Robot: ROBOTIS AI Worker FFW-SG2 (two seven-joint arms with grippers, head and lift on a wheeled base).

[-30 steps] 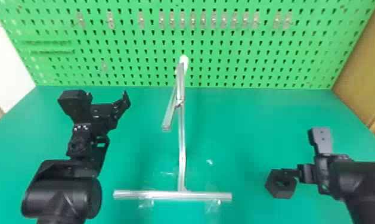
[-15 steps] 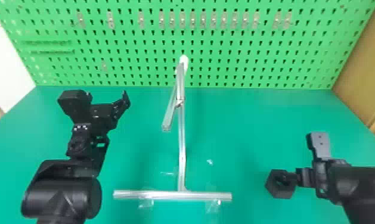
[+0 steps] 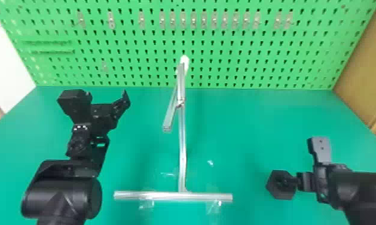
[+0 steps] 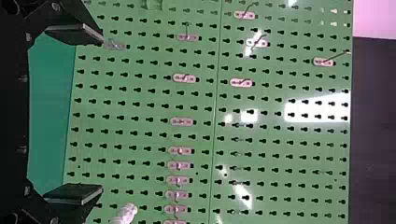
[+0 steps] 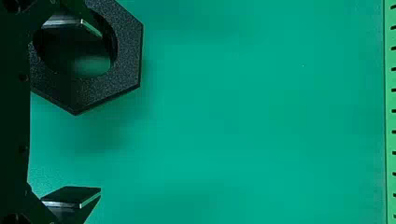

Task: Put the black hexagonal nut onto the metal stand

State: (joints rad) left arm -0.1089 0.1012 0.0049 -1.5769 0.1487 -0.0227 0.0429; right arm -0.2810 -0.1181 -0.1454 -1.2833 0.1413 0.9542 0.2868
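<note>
The jaws of the right gripper [image 5: 97, 111] are spread wide with nothing pinched; one reaches to the round hole of the black hexagonal nut [image 5: 128, 58], while the other stands well clear of the rim. Whether the first is down inside the hole or only over it, I cannot tell. The nut is over the table [image 3: 238, 137], off to the right of the metal stand [image 3: 182, 146] and roughly level with its base bar [image 3: 202, 197]; whether it rests flat there is unclear. The left gripper's [image 4: 102, 114] jaws, also apart and empty, are on the stand's other side, facing the green pegboard [image 3: 255, 67].

The job seems to be at the grasp, with all the carrying ahead. The likeliest trouble is a poor bite: if the inner jaw is too shallow, it could skid over the top face as the two come together. The outer one has a gap to cross, so uneven contact might drag or twist the nut. Gripped by one wall, it could swing or tilt once lifted. Later, a jaw sitting in the hole could take up room the stand's rod needs, and a crooked approach might knock the slim frame.
</note>
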